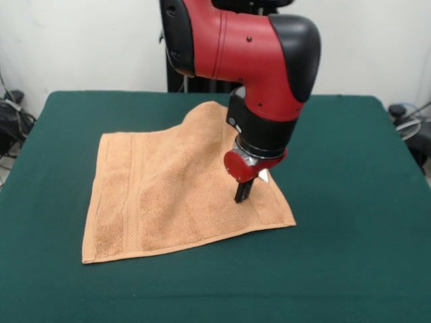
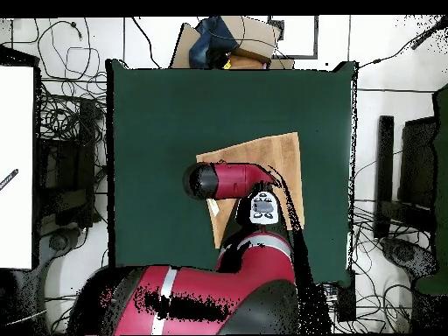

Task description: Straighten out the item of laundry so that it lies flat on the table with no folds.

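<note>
My gripper (image 1: 242, 193), black and narrow, points straight down and meets the towel (image 1: 168, 195) near its right edge as seen from the front; whether its tips are spread or pressed together I cannot tell. The towel, orange-brown looped terry and roughly square, lies near the middle of the table (image 1: 350, 256), whose dark green cloth looks felt-like. Woven stripe bands run along the towel's left side. Its far corner humps up in a soft fold; the near edge lies flat.

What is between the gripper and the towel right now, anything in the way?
Nothing visible. The gripper is down at the towel, near its right corner in the front view, with only towel cloth around it. The far part of the towel looks raised rather than flat.
</note>
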